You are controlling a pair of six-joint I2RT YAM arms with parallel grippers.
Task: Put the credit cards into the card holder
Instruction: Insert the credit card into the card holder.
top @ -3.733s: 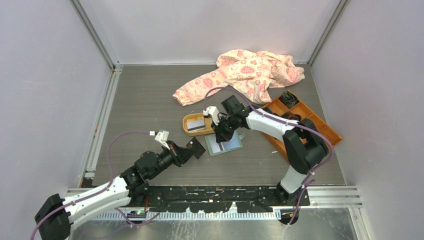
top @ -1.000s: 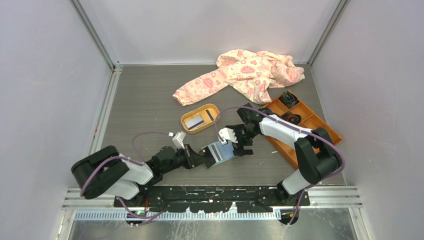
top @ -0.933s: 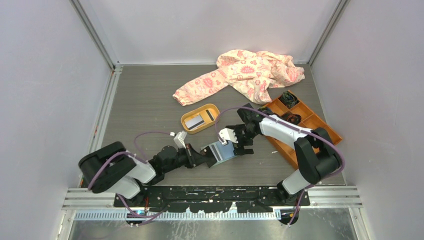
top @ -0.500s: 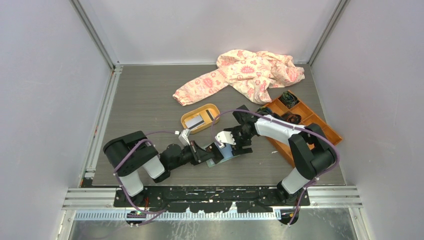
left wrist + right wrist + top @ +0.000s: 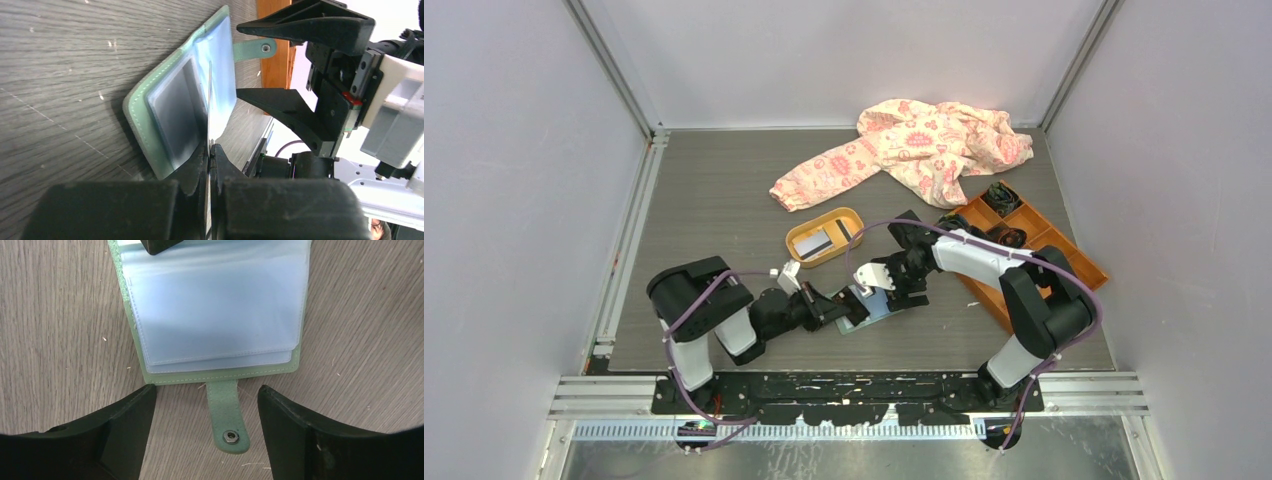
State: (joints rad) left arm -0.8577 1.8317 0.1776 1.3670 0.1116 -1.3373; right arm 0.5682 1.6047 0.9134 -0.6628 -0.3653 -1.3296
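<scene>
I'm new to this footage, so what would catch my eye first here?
Mid-table, both arms meet over the open green card holder: the left gripper pinches a credit card edge-on at its sleeves, and the open right gripper straddles its snap tab. Behind, a pink garment sprawls along the far edge.

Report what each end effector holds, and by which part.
The left end effector pinches a credit card by its edge nearest the wrist. The right end effector is open over the card holder, holding nothing.

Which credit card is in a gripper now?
The card pinched edge-on by the left gripper, at the open card holder; the other cards lie in the orange oval tray.
</scene>
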